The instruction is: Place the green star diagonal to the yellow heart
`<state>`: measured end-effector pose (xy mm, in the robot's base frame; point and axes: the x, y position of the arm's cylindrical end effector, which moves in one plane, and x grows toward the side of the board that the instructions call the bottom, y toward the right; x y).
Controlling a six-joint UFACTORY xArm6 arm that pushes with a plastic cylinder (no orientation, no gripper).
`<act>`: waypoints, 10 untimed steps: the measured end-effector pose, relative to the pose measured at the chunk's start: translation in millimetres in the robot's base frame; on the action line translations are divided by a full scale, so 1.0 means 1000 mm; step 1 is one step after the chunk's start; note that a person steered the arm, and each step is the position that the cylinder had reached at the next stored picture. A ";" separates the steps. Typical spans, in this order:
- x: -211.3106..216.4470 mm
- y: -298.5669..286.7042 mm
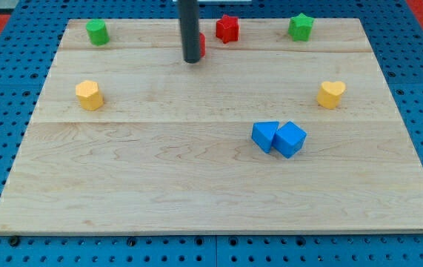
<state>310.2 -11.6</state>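
The green star [301, 27] sits near the board's top edge, right of centre. The yellow heart [331, 93] lies below it and a little to the right, near the board's right side. My tip [192, 59] is at the upper middle of the board, far to the left of the star and the heart. It stands in front of a small red block [201, 44] that is mostly hidden behind the rod.
A red star-like block [227, 28] sits right of the rod. A green block [97, 32] is at the top left, a yellow hexagonal block [89, 95] at the left. Two blue blocks [265, 136] [290, 139] touch at the lower right of centre.
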 end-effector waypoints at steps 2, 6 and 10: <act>-0.010 0.267; -0.111 0.161; -0.076 0.204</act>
<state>234.0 192.4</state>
